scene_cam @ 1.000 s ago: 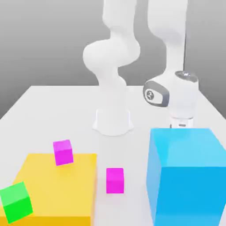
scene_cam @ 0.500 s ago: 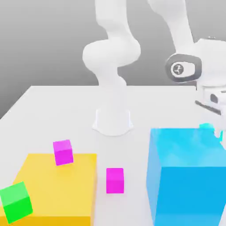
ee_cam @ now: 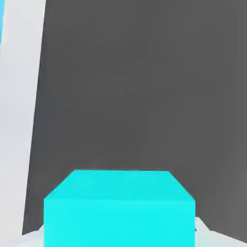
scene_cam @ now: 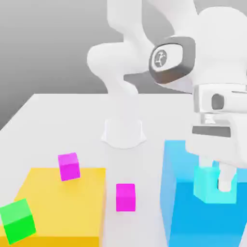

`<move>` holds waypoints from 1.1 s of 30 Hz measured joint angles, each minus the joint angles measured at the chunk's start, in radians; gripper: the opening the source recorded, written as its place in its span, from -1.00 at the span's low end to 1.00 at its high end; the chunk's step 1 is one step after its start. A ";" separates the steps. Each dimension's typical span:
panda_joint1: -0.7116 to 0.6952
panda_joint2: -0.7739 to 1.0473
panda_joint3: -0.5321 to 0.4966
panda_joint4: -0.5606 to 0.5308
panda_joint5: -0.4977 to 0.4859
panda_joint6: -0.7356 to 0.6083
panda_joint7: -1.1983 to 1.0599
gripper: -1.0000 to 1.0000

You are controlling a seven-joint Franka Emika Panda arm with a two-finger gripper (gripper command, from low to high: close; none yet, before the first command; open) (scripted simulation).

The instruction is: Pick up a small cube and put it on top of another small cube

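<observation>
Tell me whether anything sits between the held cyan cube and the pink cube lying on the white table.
Nothing visible blocks it. The cyan cube hangs in the fingers in front of the big blue cube; toward the exterior view's left, bare table leads to the pink cube.

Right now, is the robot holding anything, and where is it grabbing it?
Yes. The end effector is shut on the small cyan cube, pinching it by its opposite sides, lifted in front of the big blue cube.

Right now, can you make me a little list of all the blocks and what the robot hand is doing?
gripper: shut on the small cyan cube, lifted in front of the big blue cube
pink cube one: on the yellow slab
pink cube two: on the white table, beside the slab
green cube: on the slab's near corner
stacking: not done yet
</observation>
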 joint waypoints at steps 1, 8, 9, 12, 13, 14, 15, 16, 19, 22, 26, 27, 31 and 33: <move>-0.016 -0.018 -0.004 -0.032 0.021 -0.014 0.008 -1.00; -0.069 -0.150 -0.065 -0.285 0.237 -0.108 0.035 -1.00; -0.070 -0.167 -0.078 -0.322 0.275 -0.122 0.035 -1.00; -0.044 -0.217 -0.108 -0.419 0.388 -0.140 0.007 -1.00; -0.029 -0.210 -0.114 -0.430 0.418 -0.124 -0.013 -1.00; -0.017 -0.191 -0.118 -0.435 0.445 -0.102 -0.032 -1.00; -0.006 -0.167 -0.122 -0.437 0.469 -0.078 -0.049 -1.00; 0.003 -0.140 -0.124 -0.437 0.492 -0.052 -0.065 -1.00; 0.012 -0.053 -0.119 -0.437 0.546 0.033 -0.103 -1.00; 0.007 0.004 -0.111 -0.437 0.560 0.092 -0.113 1.00; 0.007 0.004 -0.111 -0.437 0.560 0.092 -0.113 1.00; 0.006 0.017 -0.111 -0.437 0.563 0.106 -0.115 1.00; 0.003 -0.060 -0.111 -0.437 0.546 0.028 -0.104 1.00; -0.010 -0.118 -0.106 -0.438 0.514 -0.028 -0.081 1.00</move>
